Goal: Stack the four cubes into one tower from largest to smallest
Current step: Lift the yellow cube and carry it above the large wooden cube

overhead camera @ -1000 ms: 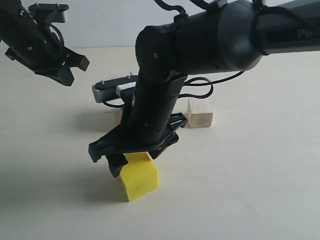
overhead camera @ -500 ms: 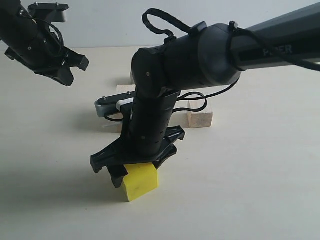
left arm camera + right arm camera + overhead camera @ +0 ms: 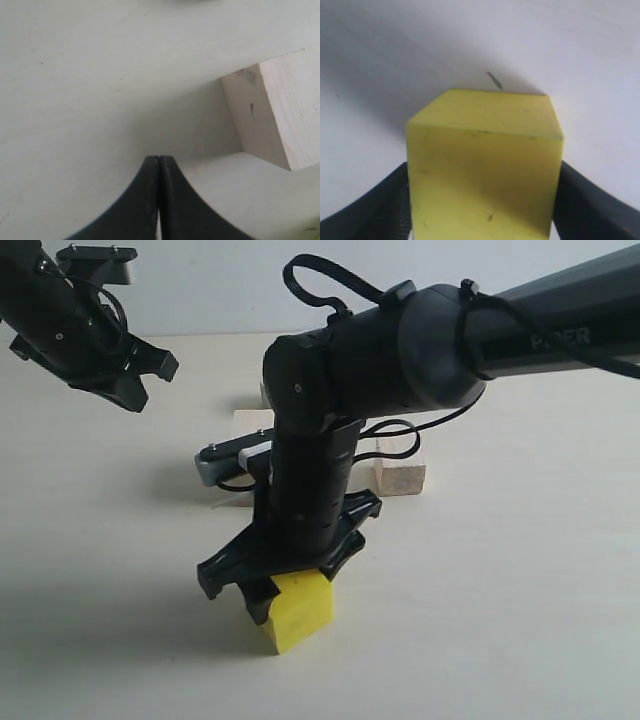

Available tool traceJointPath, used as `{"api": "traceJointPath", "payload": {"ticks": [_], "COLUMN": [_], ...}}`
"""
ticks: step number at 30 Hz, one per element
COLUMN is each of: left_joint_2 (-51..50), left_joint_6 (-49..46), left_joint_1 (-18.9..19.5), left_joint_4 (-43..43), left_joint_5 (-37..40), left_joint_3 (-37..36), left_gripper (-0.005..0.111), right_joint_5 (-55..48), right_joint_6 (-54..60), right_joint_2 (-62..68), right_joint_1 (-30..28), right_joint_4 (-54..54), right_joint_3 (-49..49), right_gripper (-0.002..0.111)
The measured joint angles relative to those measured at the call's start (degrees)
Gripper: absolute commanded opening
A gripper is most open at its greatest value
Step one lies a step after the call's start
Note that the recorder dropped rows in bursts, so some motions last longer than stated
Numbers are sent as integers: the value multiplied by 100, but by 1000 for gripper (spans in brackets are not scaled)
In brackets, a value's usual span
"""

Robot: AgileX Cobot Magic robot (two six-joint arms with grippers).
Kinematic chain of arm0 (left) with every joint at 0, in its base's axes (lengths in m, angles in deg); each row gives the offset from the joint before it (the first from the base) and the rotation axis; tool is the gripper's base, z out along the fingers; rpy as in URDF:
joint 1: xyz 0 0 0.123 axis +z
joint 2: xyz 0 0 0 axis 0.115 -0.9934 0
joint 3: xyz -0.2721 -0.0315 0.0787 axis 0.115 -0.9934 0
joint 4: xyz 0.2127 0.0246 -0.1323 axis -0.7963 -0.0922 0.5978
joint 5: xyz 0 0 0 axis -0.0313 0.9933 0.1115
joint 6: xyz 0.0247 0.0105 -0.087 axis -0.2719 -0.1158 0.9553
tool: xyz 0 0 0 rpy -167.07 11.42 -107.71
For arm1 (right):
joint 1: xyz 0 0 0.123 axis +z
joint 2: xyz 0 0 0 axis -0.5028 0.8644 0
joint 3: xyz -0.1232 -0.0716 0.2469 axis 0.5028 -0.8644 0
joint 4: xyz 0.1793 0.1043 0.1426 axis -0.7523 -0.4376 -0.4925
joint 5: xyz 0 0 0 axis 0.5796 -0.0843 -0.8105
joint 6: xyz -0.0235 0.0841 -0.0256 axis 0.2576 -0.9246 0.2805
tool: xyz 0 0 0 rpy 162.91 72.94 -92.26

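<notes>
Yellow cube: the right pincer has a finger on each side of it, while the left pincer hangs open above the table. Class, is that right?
No. The left pincer is shut, not open: the left wrist view shows its fingertips pressed together. The right pincer does have a finger on each side of the yellow cube.

I count one yellow cube (image 3: 300, 612) at lower centre. There are two pale ones for certain: a pale wood cube (image 3: 400, 476) right of centre and a second pale wood cube (image 3: 250, 424) half hidden mid-frame. Two black arms show, the left arm (image 3: 60, 320) at upper left and the right arm (image 3: 400, 350) across the right.
</notes>
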Motion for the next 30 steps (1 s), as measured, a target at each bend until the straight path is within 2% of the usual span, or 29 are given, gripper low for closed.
{"api": "traceJointPath", "payload": {"ticks": [9,14,22,30], "left_joint_2": [0,65,594,1183], "left_joint_6": [0,-62,-102,-102], "left_joint_1": [0,0,0,0], "left_joint_4": [0,0,46,45], "left_joint_5": [194,292,305,380], "left_joint_3": [0,0,-66,-379], "left_gripper": [0,0,0,0], "right_joint_5": [-322,-334,-376,-614], "right_joint_6": [-119,199,1702,2710], "right_joint_2": [-1189,-1844,-1988,-1436], "right_joint_1": [-13,-538,-1646,-1840], "right_joint_4": [1374,1882,1981,1130], "right_joint_3": [0,0,25,1106], "right_gripper": [0,0,0,0]}}
